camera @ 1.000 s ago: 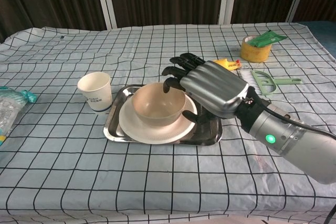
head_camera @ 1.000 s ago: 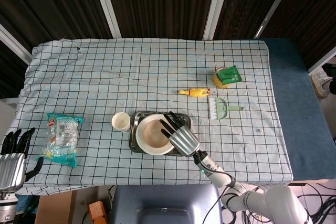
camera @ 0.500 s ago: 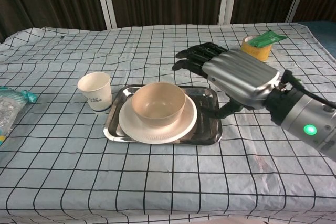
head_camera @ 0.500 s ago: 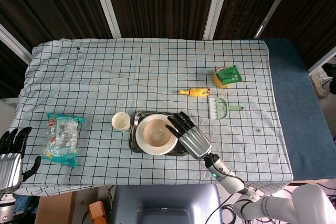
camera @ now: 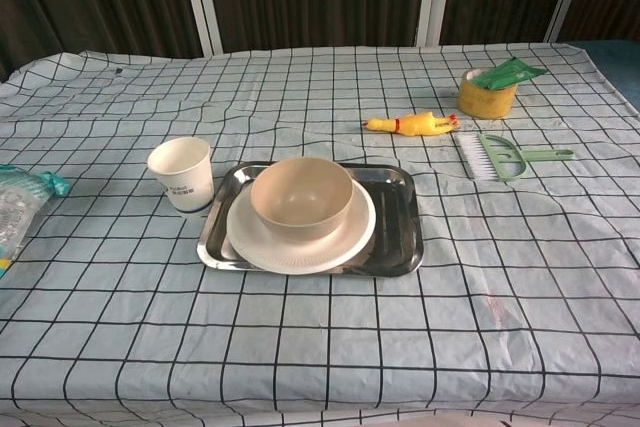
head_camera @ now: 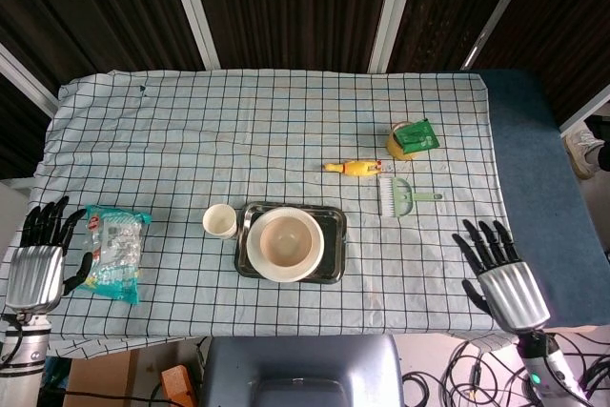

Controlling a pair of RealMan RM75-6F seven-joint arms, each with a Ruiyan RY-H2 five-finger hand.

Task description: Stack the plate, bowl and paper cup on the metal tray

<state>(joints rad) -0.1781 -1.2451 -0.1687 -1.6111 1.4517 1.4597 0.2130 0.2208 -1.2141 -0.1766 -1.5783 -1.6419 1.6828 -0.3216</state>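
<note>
With the bowl (camera: 301, 197) sitting on the plate (camera: 300, 232) in the metal tray (camera: 396, 227), both hands (left hand (head_camera: 36, 259), right hand (head_camera: 502, 278)) are hanging spread and empty, well clear of the light paper cup (camera: 181, 174) standing beside the tray

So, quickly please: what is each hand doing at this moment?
Left hand: open, holding nothing, beside the snack bag.
Right hand: open, holding nothing, fingers spread.

The bench (head_camera: 191, 121) has a checked cloth (camera: 300, 347) over it. Near the front stands the tray (camera: 397, 232), with the cup (camera: 181, 174) just beside its left edge. At far left lies a snack bag (head_camera: 111, 252). To the right lie a yellow rubber chicken (camera: 410, 125), a green brush (camera: 505, 158) and a tape roll (camera: 485, 95).
</note>
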